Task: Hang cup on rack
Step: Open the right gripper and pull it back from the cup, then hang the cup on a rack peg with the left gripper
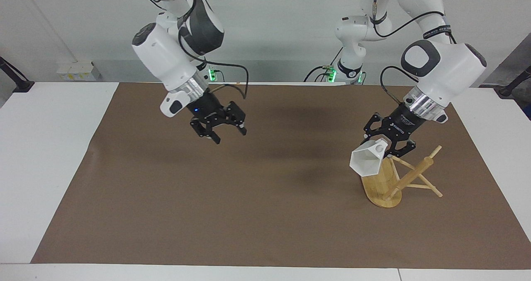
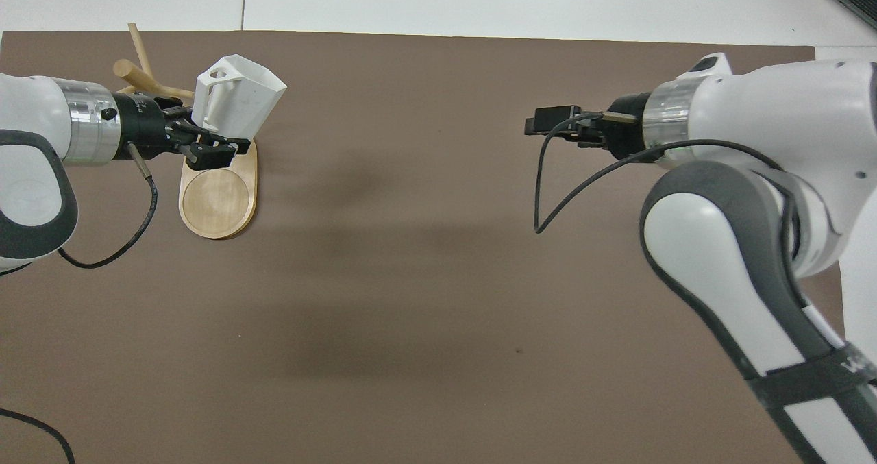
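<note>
The white faceted cup hangs tilted in my left gripper, which is shut on its body. The cup is just by the bamboo rack. The rack stands upright, its oval base flat on the mat and its post and pegs rising up. In the overhead view the cup covers the farther end of the rack's base, beside my left gripper. My right gripper is open and empty, up over the mat toward the right arm's end.
A brown mat covers most of the white table. The right arm's black cable loops below its wrist.
</note>
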You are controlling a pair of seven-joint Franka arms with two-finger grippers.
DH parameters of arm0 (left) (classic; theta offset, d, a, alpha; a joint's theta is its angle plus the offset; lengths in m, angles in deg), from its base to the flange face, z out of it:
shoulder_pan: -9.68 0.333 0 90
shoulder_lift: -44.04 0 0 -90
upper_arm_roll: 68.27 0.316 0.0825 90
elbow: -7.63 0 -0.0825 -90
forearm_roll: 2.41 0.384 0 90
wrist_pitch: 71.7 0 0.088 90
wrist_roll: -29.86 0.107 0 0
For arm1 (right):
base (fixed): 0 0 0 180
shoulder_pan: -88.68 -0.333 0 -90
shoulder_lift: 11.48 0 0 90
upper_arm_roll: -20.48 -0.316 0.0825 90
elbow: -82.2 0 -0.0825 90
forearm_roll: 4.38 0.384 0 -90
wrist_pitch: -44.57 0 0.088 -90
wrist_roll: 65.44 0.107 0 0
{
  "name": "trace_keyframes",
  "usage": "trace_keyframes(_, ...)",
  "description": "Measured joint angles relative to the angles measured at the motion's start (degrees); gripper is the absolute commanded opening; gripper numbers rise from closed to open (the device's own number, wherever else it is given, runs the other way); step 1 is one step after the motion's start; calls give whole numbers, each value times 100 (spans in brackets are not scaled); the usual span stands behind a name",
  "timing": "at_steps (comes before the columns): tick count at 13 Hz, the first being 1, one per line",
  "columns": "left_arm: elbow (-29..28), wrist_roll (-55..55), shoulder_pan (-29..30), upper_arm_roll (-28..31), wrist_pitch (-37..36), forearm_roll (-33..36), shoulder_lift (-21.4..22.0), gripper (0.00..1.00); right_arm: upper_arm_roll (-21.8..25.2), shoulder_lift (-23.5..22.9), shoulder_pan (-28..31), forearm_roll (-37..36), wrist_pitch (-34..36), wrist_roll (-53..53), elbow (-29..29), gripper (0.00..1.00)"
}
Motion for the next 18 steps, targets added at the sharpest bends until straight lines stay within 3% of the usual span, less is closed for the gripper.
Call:
trace_keyframes(5, -231, -790, 121, 82, 376, 26, -36, 0, 7, 1, 763, -2077, 38, -73, 8, 100)
trace_keyframes(9, -390, -1080, 128, 93, 430, 26, -32, 0, 48, 31, 1125, -2644, 807, -74, -99, 100)
trace_keyframes(10, -410, -1118, 132, 98, 422, 27, -31, 12, 66, 44, 1125, -2794, 1097, -31, -218, 100)
trace_keyframes(11, -420, -1133, 160, 107, 401, 30, -29, 54, 71, 65, 1125, -2887, 1383, 15, -368, 100)
trace_keyframes(13, -417, -1131, 288, 109, 202, 153, -13, 75, 101, 127, 1125, -2946, 1941, 35, -711, 100)
trace_keyframes(14, -399, -1126, 331, 108, 98, 290, 4, 76, 161, 155, 1126, -2948, 2144, 37, -838, 100)
trace_keyframes(15, -367, -1121, 345, 108, -12, 428, 28, 94, 240, 173, 1127, -2949, 2320, 37, -929, 100)
trace_keyframes(16, -325, -1093, 345, 101, -123, 542, 73, 100, 334, 183, 1127, -2950, 2456, 37, -997, 100)
trace_keyframes(18, -265, -903, 344, 88, -404, 664, 225, 100, 539, 220, 1129, -2950, 2520, 37, -1073, 100)
